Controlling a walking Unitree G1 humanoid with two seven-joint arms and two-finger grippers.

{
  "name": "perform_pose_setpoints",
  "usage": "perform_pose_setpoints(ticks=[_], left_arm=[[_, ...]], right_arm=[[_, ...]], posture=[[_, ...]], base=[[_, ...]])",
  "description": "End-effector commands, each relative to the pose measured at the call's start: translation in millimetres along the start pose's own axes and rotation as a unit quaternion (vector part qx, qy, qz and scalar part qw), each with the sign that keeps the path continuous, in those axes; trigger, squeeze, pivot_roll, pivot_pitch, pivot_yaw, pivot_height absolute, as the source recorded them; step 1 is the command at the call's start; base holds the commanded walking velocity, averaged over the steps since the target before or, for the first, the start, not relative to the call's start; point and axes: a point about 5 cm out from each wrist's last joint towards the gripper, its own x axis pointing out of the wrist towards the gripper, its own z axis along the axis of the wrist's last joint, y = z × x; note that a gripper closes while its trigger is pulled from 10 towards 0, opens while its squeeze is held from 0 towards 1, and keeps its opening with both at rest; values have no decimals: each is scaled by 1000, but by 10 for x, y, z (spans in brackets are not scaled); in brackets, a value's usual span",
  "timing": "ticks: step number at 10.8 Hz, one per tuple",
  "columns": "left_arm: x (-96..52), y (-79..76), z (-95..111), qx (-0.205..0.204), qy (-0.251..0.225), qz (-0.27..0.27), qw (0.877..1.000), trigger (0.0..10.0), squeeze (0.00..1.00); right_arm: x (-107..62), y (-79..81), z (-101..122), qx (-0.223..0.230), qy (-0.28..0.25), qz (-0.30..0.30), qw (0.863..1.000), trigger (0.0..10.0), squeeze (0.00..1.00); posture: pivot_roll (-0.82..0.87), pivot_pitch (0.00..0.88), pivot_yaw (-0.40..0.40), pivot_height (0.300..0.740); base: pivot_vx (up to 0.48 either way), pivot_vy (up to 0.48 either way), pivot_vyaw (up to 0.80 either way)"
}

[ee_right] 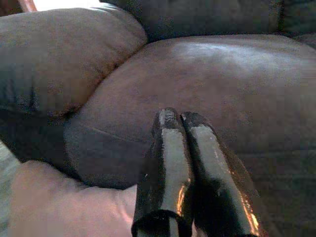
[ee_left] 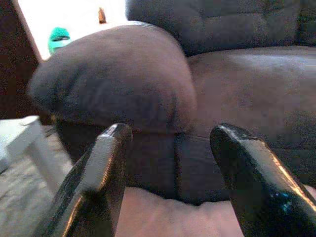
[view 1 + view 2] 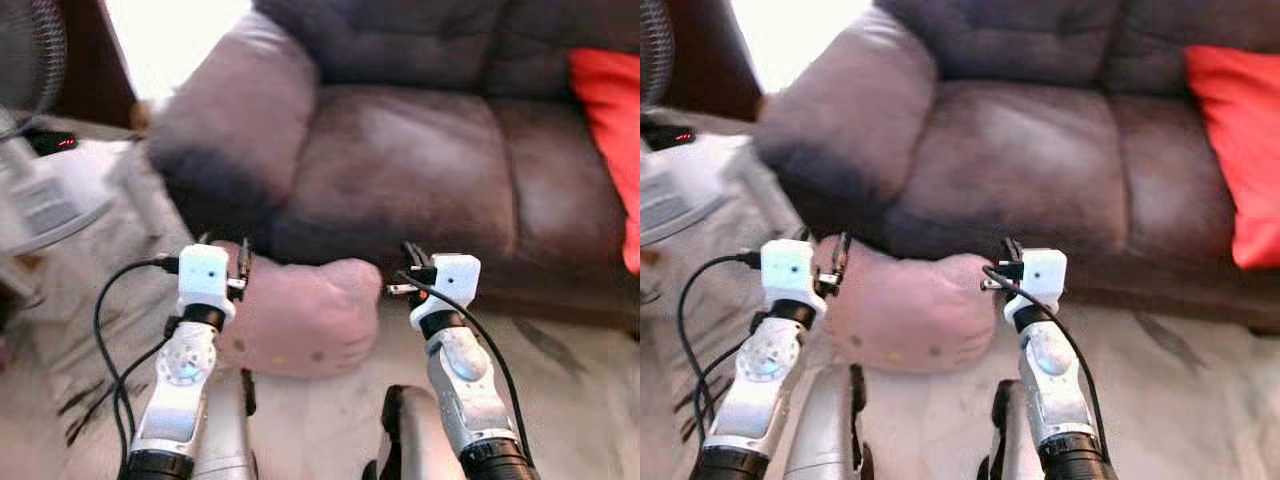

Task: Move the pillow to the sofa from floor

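The pink pillow [image 3: 300, 315] sits between the two arms, low before the sofa [image 3: 420, 160]. The left hand [image 2: 170, 148] is spread open at one side; the right hand [image 1: 182, 148] has its fingers pressed together at the other. Squeeze evenly from both sides, lift clear of the seat's front edge — then set it on the cushion.

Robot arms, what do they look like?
Both arms are shiny silver tubes with black rings. Each ends in a white boxy wrist block at the left gripper and right gripper, trailing black cables. The fingers are long, black and glossy.
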Motion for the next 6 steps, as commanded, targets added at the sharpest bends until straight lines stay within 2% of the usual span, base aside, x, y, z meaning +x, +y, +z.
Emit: perform_pose_setpoints(ticks=[1,6], left_arm=[[-8,3,-22,1,9,-1,1000,10000,0],[-7,26,-35,-5,14,3,1000,10000,0]], right_arm=[[-13,-12,-3,-1,1,-2,1000,10000,0],[-1,-17,14,3,-4,-6,1000,10000,0]], posture=[[149,177,-28,531],[149,177,-27,531]], base=[[0,0,0],[0,0,0]])
